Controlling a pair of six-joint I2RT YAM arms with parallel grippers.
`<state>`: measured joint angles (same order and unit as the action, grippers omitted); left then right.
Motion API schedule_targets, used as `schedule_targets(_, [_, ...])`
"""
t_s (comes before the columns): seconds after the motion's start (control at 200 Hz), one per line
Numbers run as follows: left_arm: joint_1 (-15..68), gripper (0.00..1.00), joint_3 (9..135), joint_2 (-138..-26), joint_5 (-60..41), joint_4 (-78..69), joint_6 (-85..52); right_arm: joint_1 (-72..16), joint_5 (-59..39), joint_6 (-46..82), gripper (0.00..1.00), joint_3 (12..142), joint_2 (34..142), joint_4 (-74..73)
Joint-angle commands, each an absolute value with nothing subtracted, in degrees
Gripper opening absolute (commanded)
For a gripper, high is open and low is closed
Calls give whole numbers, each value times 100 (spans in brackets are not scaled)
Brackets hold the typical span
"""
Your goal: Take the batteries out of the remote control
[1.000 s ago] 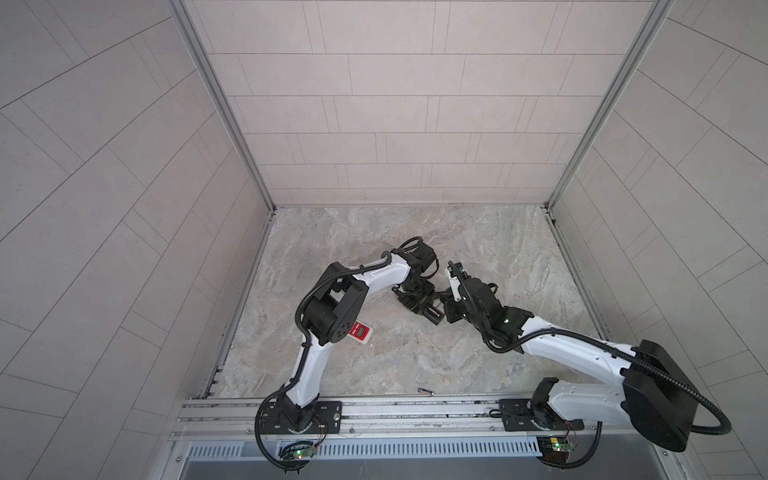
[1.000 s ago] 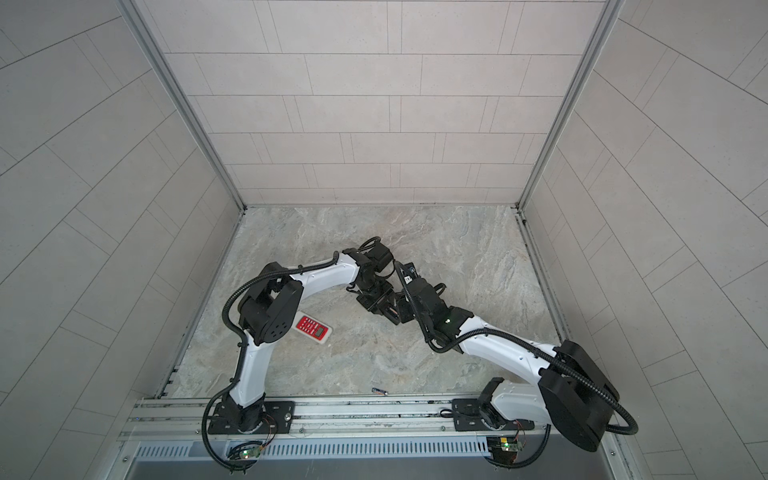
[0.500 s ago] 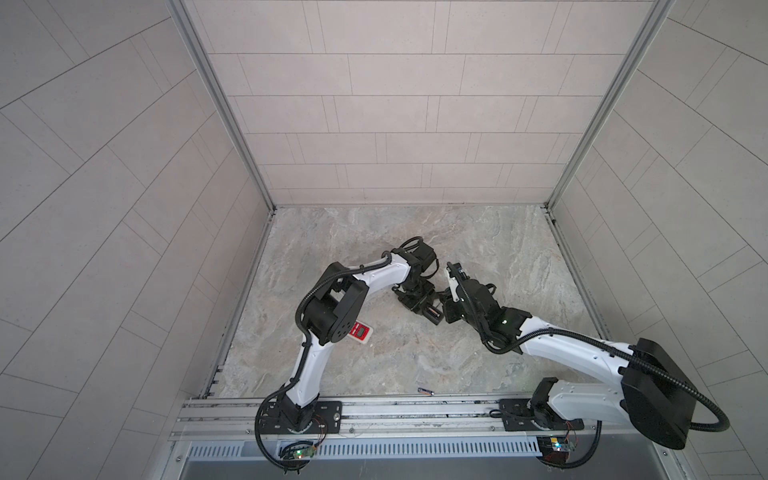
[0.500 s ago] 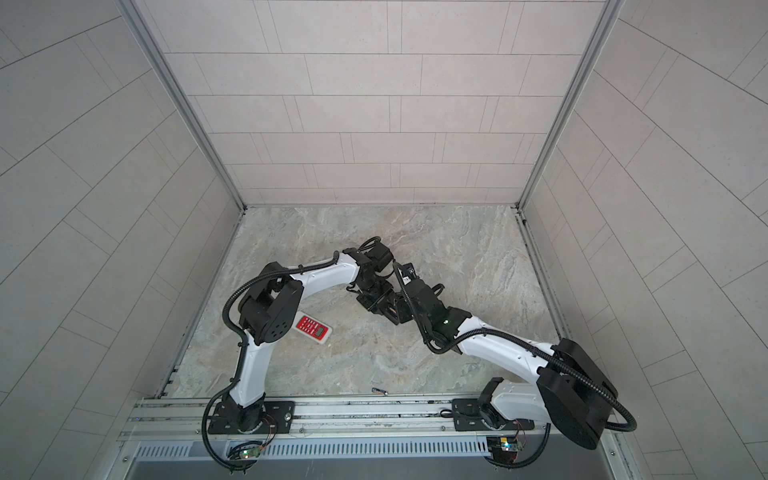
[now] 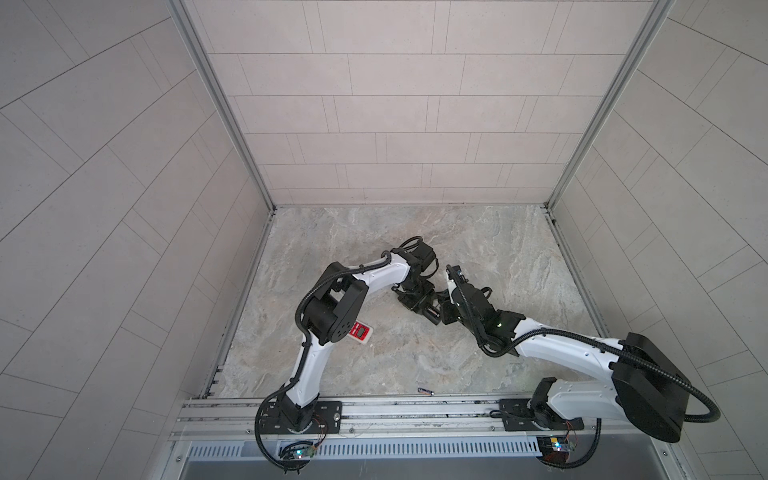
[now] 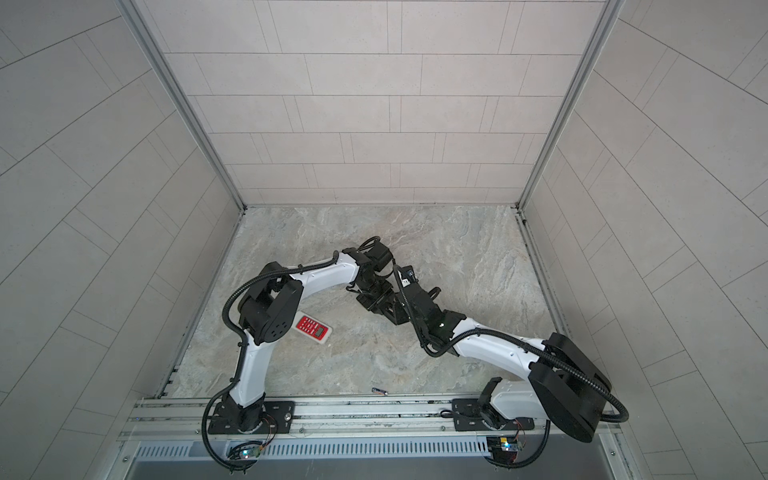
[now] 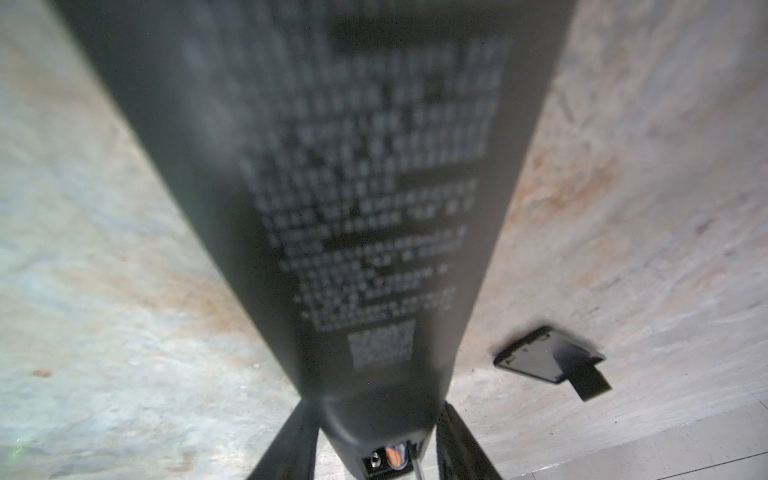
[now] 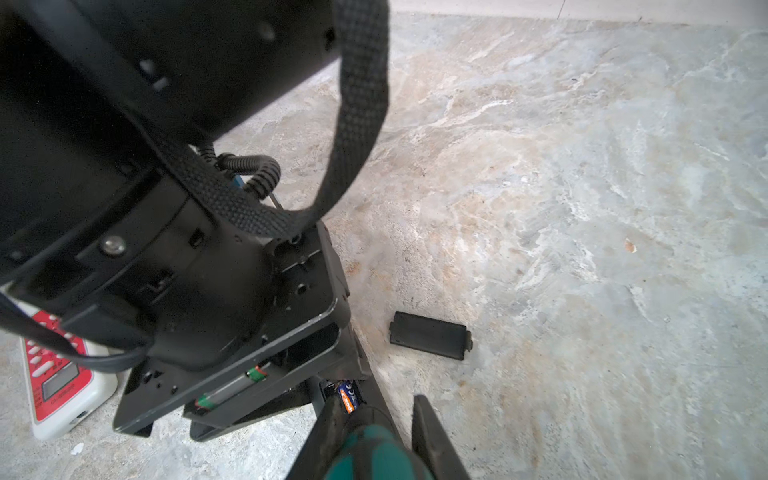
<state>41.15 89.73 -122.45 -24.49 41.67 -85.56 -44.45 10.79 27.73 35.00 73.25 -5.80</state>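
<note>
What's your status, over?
Left gripper shut on black plastic remote. Right gripper shut on green-handled screwdriver, tip by orange-and-blue battery in bay. Black cover plate off, clear.

Even diffuse light, soft shadows. Top views sharp, edges straight. Left wrist: remote (image 7: 332,187) blurred, too close.

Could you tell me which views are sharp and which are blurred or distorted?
Both top views: evenly lit, sharp, wall tile lines straight. Left wrist view: the black plastic remote control sits too close, its white print out of focus. Right wrist view: the grey marble tabletop and flat black cover plate are crisp; the green-handled screwdriver is blurred.
</note>
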Motion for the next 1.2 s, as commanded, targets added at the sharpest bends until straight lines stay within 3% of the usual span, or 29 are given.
schedule_targets(0.0, [4122,41,8973,-12478,-2481,4069,-8628,-4308,895,3208,0,3513,7541,185])
schedule_targets(0.736, [4053,40,8898,-12381,-2445,3894,-8583,-3639,-111,3907,0,4653,8261,1525])
schedule_targets(1.196, [3964,40,8921,-11908,-1851,3771,-8334,-3243,-711,4320,0,4625,8016,1091])
